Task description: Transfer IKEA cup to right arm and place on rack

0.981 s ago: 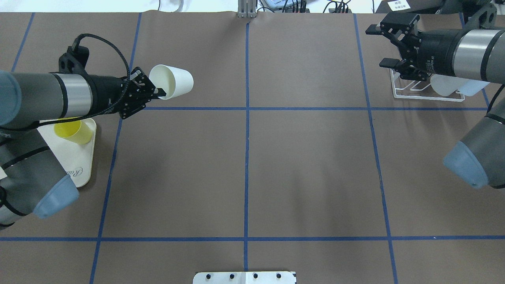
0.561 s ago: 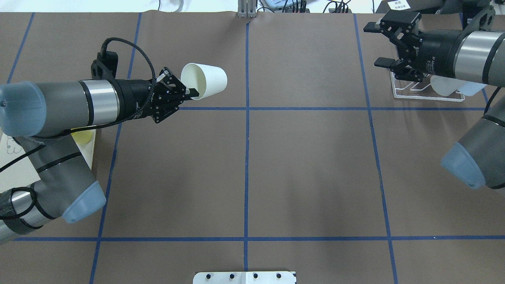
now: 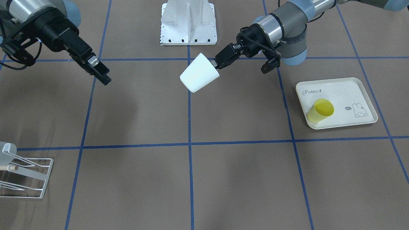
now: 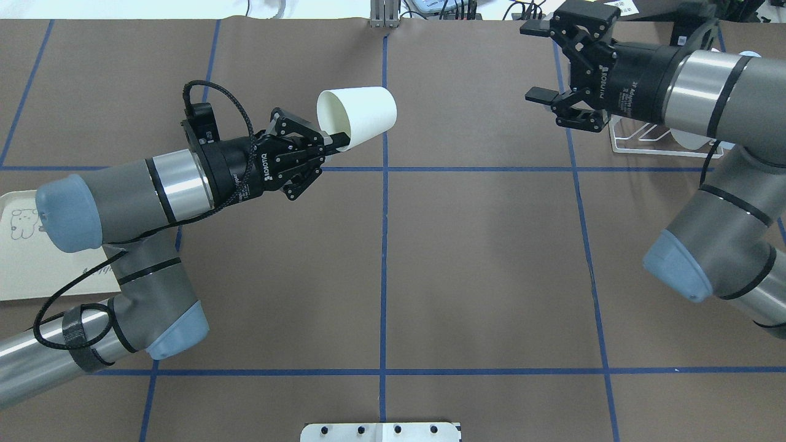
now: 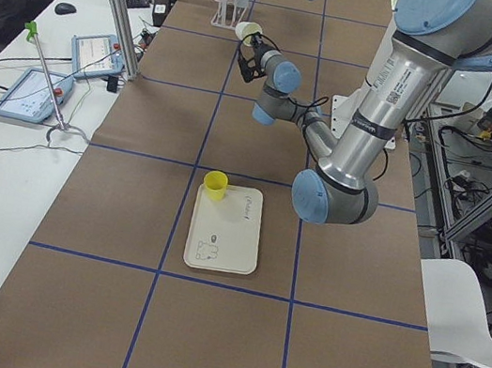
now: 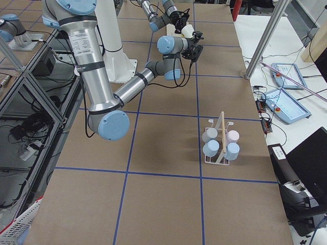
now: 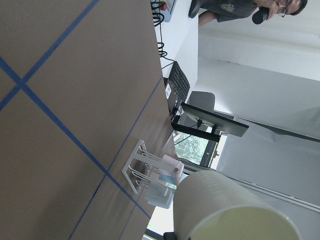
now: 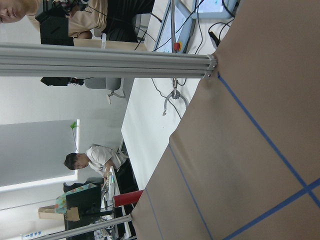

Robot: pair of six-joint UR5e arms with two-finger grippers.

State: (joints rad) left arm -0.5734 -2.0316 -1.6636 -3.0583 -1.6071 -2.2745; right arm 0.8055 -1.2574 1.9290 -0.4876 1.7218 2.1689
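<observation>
Left fingers [image 4: 330, 140] clamped only the rim of the cup [image 4: 362, 113], right fingers [image 4: 539, 94] apart; we feared a slip at handover.

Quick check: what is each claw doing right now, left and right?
Left claw: closed on the rim of the white cup.
Right claw: open, holding nothing.

left gripper [image 3: 215, 64] pinching white cup [image 3: 198, 76] rim, midair | right gripper [image 3: 100, 74] well apart | yellow cup [image 3: 320, 110] on tray [image 3: 342, 91]
</observation>
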